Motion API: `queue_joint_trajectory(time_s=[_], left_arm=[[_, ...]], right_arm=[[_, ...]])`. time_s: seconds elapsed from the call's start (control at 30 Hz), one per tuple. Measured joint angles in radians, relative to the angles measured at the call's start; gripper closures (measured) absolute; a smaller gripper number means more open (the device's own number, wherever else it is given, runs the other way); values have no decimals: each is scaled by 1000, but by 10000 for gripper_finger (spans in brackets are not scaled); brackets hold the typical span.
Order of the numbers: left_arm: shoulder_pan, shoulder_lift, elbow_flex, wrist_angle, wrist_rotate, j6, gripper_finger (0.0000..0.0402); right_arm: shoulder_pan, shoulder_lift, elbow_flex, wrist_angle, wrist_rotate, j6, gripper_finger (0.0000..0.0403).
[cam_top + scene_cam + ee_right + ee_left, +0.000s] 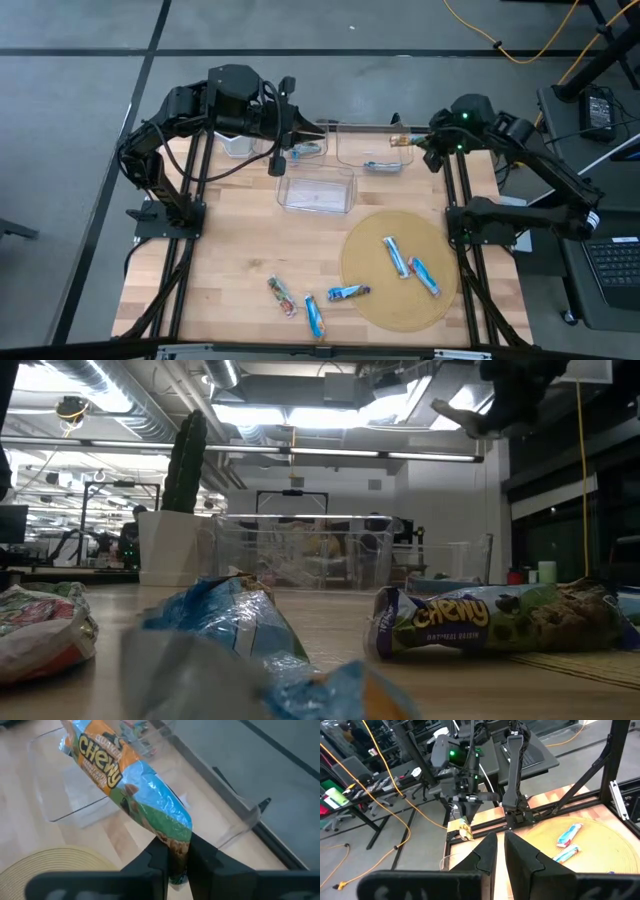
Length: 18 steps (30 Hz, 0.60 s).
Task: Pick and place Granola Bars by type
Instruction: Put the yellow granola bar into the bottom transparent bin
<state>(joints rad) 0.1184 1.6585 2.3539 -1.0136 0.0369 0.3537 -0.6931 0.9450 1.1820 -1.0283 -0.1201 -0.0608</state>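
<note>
My right gripper (418, 141) is shut on a blue, orange and green "Chewy" granola bar (130, 785) and hovers at the far right bin (372, 148), where another bar (383, 166) lies. My left gripper (279, 163) is shut and empty above the far left bin, which holds a blue bar (306, 150). Two blue bars (397, 255) (423, 276) lie flat on the round woven mat (385, 300). Three more bars (348, 293) (315, 316) (281, 296) lie on the wooden table near its front edge. My right gripper pinches the bar by one crimped end of its wrapper (176, 841) between the two fingers. The rest of the bar sticks out past the fingertips, lifted clear above the bin and the table.
A third clear bin (316, 190) stands nearer the table's middle, in front of the two far bins. Dark frame rails run along both table sides. In the low view a Chewy bar (500, 620) and a blue bar (230, 622) lie close to the camera.
</note>
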Motion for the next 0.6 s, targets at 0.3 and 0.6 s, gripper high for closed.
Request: queue_joint_trajectory(time_s=[0.3, 0.6], left_arm=[[0, 0, 0, 0, 4, 0, 371], [0, 0, 0, 0, 4, 0, 373]], right_arm=[[140, 154, 151, 36, -47, 1, 348], [307, 409, 501, 24, -38, -80, 348]])
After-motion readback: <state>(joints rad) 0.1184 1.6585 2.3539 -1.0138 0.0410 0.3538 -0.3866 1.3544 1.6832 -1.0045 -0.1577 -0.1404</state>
